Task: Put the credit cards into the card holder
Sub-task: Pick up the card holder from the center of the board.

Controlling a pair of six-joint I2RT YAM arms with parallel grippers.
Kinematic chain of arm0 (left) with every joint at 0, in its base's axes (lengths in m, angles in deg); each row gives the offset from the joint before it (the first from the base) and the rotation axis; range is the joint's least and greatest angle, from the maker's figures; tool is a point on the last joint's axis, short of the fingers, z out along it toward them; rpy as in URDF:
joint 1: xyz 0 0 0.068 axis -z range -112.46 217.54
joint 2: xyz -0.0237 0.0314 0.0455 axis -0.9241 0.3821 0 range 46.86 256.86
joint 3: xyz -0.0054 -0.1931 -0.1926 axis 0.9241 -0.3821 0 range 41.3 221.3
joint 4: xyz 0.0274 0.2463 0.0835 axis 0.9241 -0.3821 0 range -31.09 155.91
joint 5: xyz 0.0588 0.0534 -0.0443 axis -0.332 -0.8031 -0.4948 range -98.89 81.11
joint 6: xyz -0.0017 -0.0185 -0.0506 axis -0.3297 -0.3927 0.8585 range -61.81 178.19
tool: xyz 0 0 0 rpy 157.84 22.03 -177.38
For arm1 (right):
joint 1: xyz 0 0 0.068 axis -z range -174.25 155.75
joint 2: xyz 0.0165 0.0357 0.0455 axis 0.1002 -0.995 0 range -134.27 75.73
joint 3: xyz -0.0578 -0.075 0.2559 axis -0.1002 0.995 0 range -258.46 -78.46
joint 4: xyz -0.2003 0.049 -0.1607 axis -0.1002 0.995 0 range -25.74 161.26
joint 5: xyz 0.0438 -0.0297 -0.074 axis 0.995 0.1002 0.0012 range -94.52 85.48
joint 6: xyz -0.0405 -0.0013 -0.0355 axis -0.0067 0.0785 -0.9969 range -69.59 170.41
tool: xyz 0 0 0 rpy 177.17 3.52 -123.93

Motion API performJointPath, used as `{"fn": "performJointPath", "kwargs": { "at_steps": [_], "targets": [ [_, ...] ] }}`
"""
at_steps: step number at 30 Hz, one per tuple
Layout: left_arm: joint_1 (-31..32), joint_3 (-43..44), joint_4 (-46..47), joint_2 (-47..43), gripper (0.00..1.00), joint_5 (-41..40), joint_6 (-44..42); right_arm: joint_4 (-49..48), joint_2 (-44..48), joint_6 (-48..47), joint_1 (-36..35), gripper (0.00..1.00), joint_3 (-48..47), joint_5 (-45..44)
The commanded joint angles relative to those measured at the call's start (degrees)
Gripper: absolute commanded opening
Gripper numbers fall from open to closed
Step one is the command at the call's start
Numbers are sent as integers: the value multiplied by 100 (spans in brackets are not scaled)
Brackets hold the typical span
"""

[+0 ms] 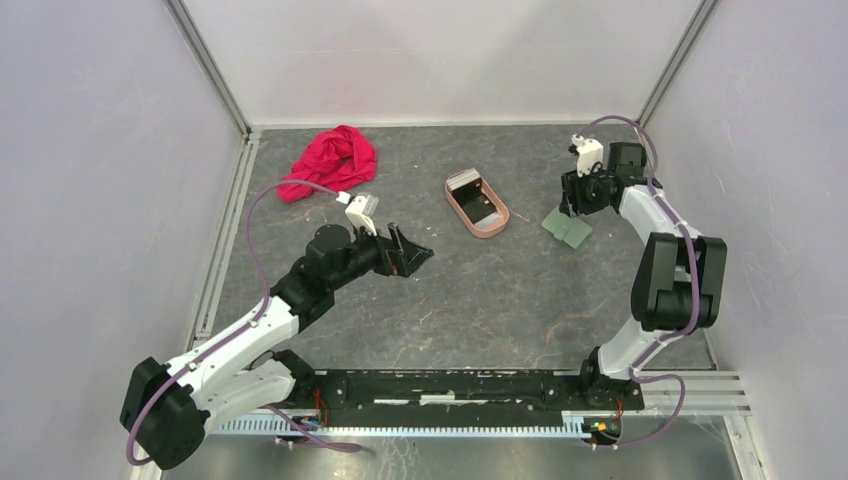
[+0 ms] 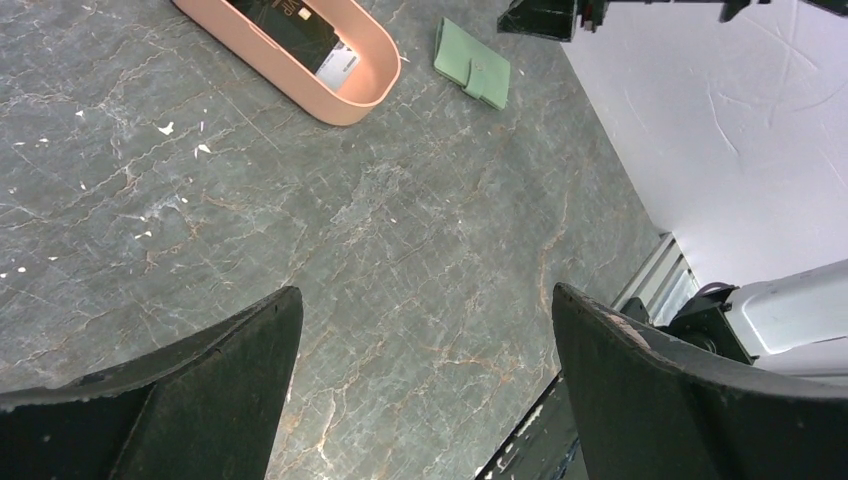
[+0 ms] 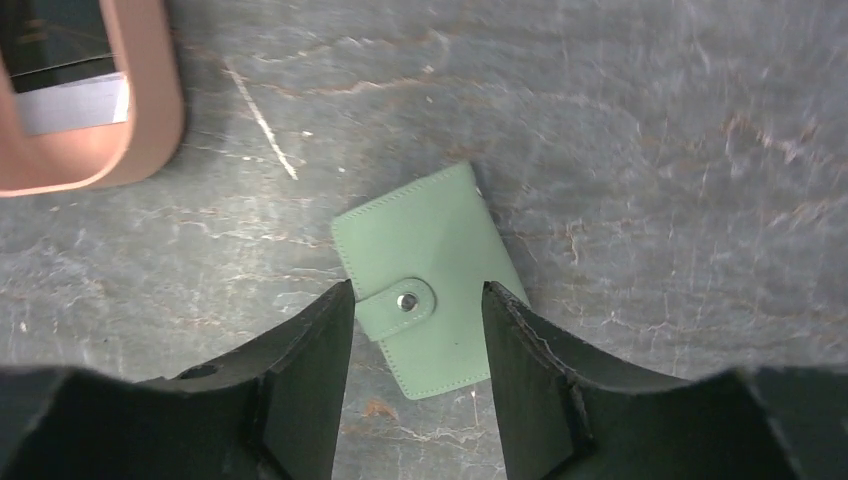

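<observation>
- The card holder (image 3: 425, 250), fastened shut, is seen flat on the table (image 1: 480, 300), near the pink tray (image 3: 160, 120) where the credit cards (image 2: 315, 40) lie.
- It is below the right gripper (image 3: 418, 298), jaws partly apart; no firm grip can be made out.
- The left gripper (image 2: 425, 300) is held wide open, empty.
- Securing the holder is judged underway; unfastening it is called for next.

card holder (image 3: 425, 250): one, green. tray (image 2: 340, 105): one, pink. credit cards (image 2: 300, 35) in tray: two showing, one dark, one silvery-white; any beneath hidden. red cloth (image 1: 335, 160): one. hands: two, left hand (image 2: 425, 298), right hand (image 3: 418, 292).
</observation>
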Motion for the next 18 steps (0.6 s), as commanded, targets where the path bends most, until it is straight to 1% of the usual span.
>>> {"fn": "performJointPath", "kwargs": {
  "at_steps": [1,8,18],
  "targets": [
    [-36,-112,443,-29,100,-39,37,16,-363,530,138,53,-215,-95],
    [-36,-193,490,-68,100,-57,-7,-35,-790,706,304,45,-147,90],
    [-45,-294,498,-173,100,-42,41,17,-1083,683,396,45,-6,399]
  ]
}}
